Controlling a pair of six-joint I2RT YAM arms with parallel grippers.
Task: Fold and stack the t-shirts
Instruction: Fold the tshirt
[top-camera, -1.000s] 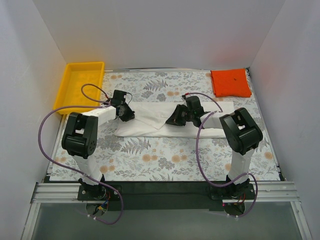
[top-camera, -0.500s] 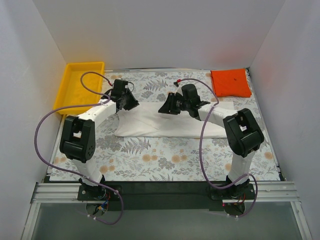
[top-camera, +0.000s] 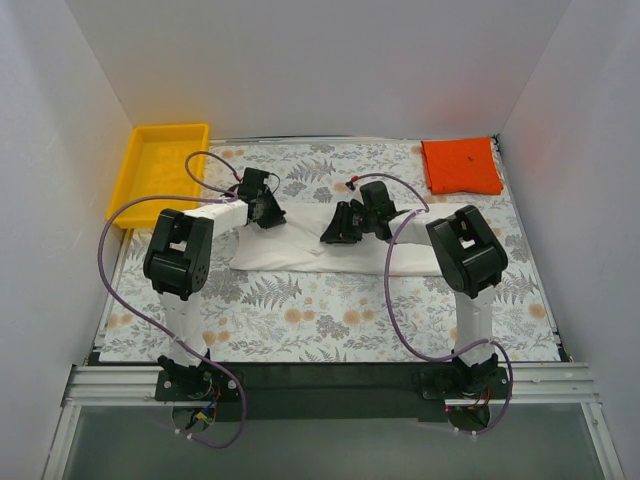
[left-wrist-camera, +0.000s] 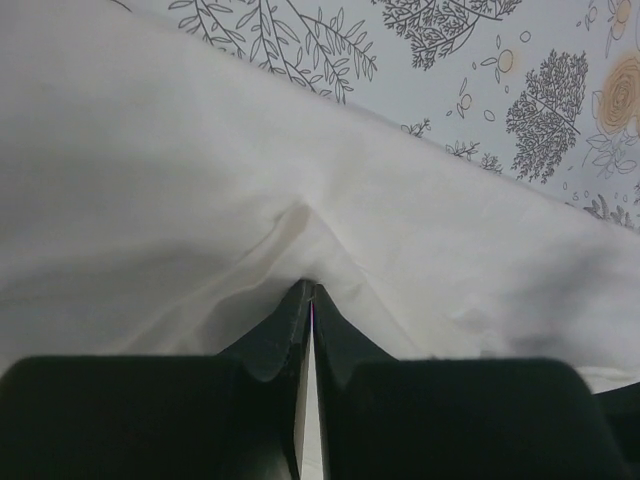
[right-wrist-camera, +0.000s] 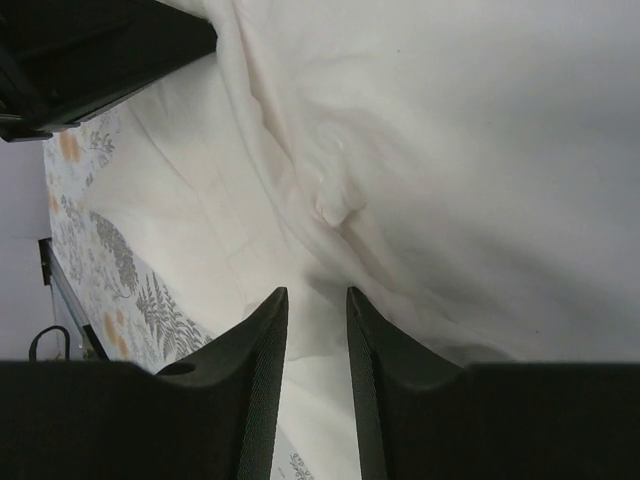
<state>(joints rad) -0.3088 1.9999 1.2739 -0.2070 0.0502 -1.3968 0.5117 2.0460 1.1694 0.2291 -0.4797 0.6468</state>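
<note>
The left arm (top-camera: 178, 255) and right arm (top-camera: 465, 255) have white links and black joint housings. A purple cable (top-camera: 390, 300) loops outside each. The left gripper (left-wrist-camera: 308, 290) and right gripper (right-wrist-camera: 315, 295) carry two black tapered fingers apiece.

The white t-shirt (top-camera: 290, 252) is soft, matt, creased cloth; the orange-red shirt (top-camera: 461, 166) is matt cloth too; the yellow tray (top-camera: 125, 185) is smooth, faintly glossy plastic.
</note>
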